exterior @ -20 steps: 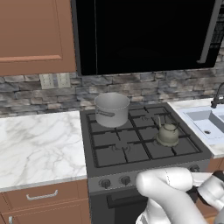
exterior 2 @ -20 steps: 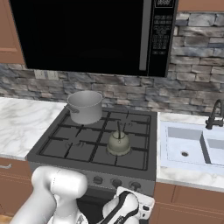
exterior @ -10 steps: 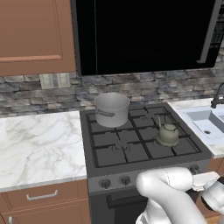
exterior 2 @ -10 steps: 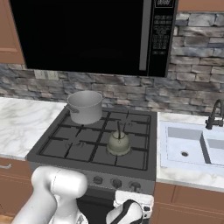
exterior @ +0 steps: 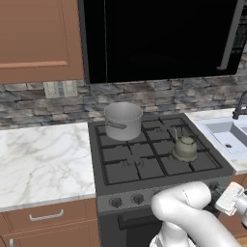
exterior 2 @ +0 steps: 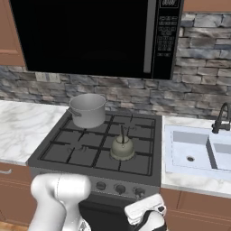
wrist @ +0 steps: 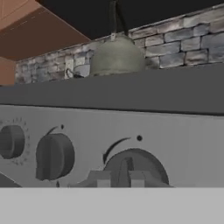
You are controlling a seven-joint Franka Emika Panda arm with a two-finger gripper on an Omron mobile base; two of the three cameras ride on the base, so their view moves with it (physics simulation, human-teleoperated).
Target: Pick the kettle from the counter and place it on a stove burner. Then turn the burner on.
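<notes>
Kettle: the kettle (exterior 2: 122,147) sits on the front right stove burner (exterior: 187,159), placement done.
Change: over the last second the hand has shifted a little right along the stove front, fingers drawing the last bit together.
Gripper: the gripper (wrist: 117,178) is pinched on a knob (wrist: 134,167) (the steel pot (exterior: 123,120) stays clear).
Arm: bent low under the control panel.
Meaning: likely the burner turn comes next.
</notes>
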